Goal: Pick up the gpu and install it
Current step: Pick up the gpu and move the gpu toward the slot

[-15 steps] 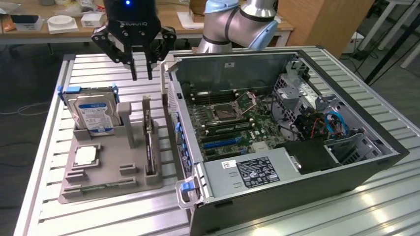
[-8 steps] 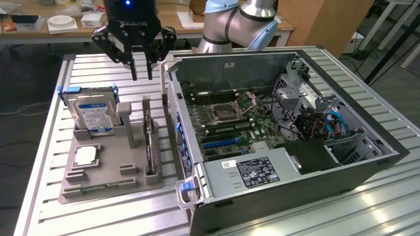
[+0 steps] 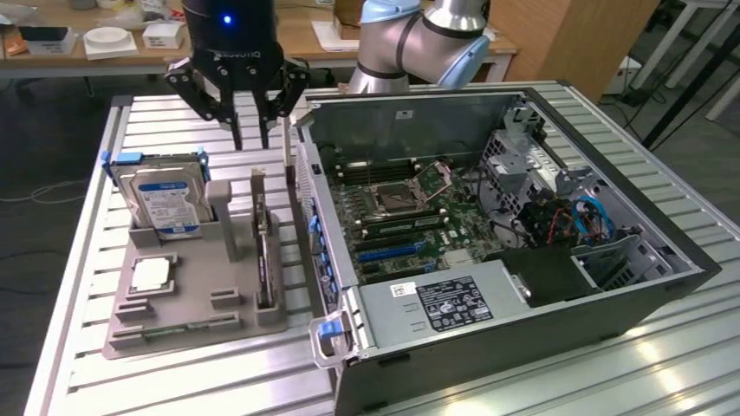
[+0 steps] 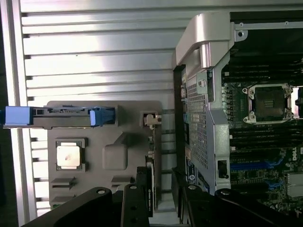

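Tabletop (image 3: 173, 121), slatted metal. A grey parts tray (image 3: 191, 290) lies toward the edge at the exterior view's left; an open computer case (image 3: 647, 286) takes the rest, out to the right edge.

Tray, left side: blue-labelled hard drive (image 3: 165, 201) upright in its cradle, a processor chip (image 3: 151, 274) flat in a pocket nearer the front edge.

Tray, right side: the gpu (image 3: 265, 260) stands on its long edge in a narrow slot, just beside the case wall and parallel to it. Not lifted, not touched.

End effector (image 3: 251, 139): hangs above the far end of the tray, over the gpu's far end, apart from it. Its fingers are partly spread, with a gap wider than the card is thick. It holds nothing. In the wrist view the dark fingers (image 4: 135, 198) sit either side of the card's line, so the approach looks roughly centred across the card's thickness.

Step in hand, as I judge it: lining up for the grasp.

How to do it well, my reading:
- Keep the card's top edge centred in the gap, one finger to each face.
- Come straight down, without any sideways drift. The tray's upright posts flank the slot and the case wall is close on the right.
- Take the card along its top edge, nearer its middle than its far end, so it lifts level and does not pivot in the slot.
- Close gently. The board is thin and flat, and likely to twist or slip under a skewed pinch.
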Controlling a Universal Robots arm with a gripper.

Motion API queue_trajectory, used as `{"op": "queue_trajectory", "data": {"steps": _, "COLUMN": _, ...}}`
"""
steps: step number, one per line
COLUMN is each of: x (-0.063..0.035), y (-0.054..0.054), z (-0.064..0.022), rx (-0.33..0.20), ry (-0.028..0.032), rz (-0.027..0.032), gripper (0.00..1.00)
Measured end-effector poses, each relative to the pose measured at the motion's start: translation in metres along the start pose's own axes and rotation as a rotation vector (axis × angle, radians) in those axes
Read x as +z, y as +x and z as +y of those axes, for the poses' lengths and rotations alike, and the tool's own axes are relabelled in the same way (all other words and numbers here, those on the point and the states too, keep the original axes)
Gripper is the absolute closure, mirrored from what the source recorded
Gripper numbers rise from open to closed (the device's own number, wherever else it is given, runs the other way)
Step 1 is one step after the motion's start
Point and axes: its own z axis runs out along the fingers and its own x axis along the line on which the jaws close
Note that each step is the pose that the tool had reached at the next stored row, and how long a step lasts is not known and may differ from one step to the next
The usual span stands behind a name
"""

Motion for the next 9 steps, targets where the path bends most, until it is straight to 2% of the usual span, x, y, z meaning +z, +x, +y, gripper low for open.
{"op": "queue_trajectory", "data": {"steps": 4, "x": 0.0073, "y": 0.000, "z": -0.0024, "rx": 0.000, "ry": 0.0004, "rz": 0.0001, "gripper": 0.64}}
{"op": "queue_trajectory", "data": {"steps": 9, "x": 0.0158, "y": -0.001, "z": -0.0222, "rx": -0.001, "ry": 0.0004, "rz": 0.0049, "gripper": 0.64}}
